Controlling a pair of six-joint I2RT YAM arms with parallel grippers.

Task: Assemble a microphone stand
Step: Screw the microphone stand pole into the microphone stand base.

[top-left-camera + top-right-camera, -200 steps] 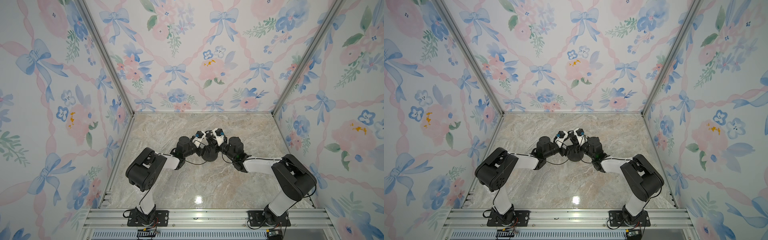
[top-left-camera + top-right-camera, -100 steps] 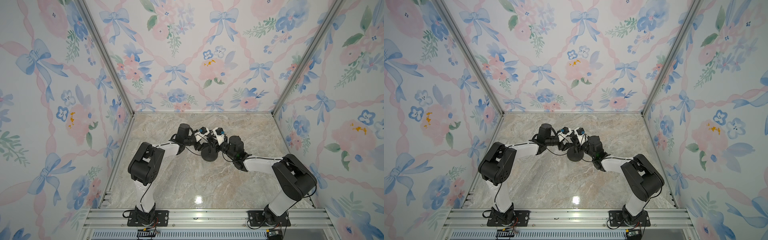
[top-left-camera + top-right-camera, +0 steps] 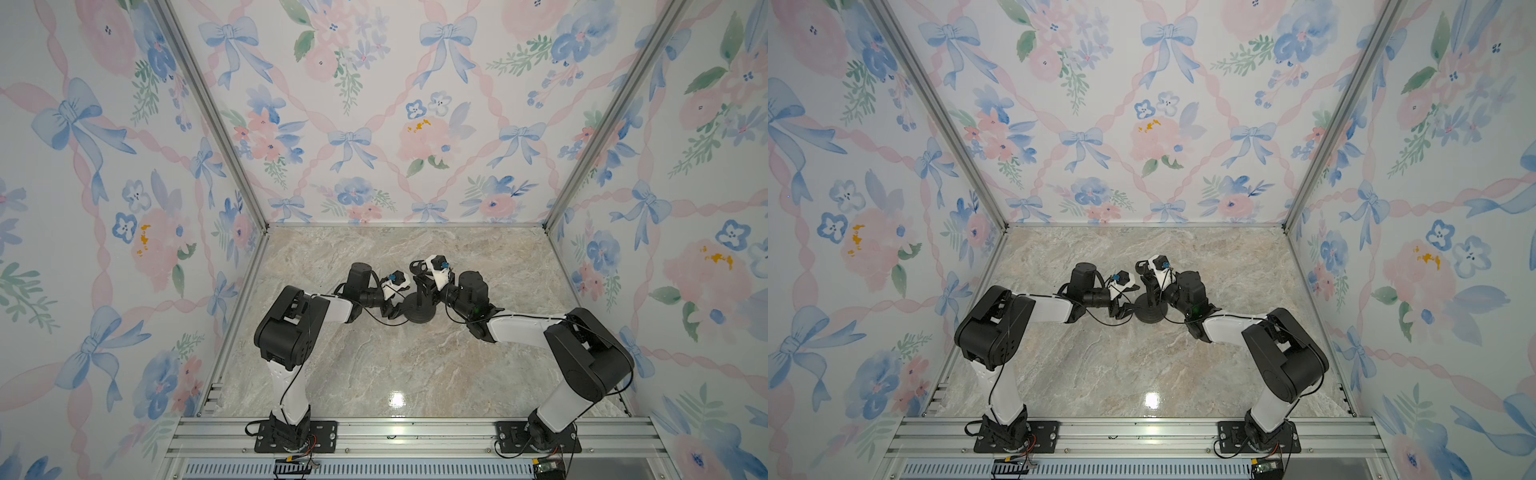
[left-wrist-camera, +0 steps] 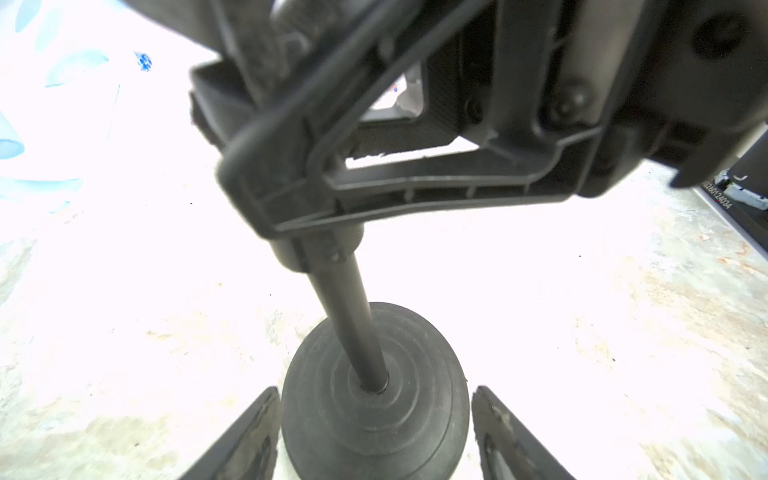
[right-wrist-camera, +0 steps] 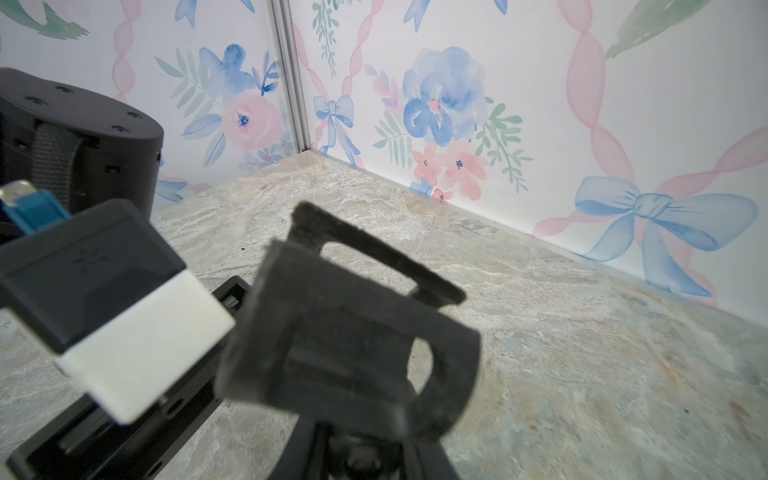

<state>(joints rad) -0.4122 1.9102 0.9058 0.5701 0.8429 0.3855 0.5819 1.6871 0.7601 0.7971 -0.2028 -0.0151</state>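
Seemingly marble tabletop (image 3: pixel 395 370), stand (image 3: pixel 419 312), floral walls (image 3: pixel 374 104).

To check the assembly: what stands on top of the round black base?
A thin rod rises from the centre hole of the base, with the clip above it. The rod's lower end inside the hole is hidden.

We find the small all-black microphone stand (image 3: pixel 420 312) upright mid-table, hemmed by the left gripper (image 4: pixel 374 392) astride its base and the right gripper (image 3: pixel 424 286) on its rod; the beige marbled table (image 3: pixel 374 374) lies open along its far edge and corners.
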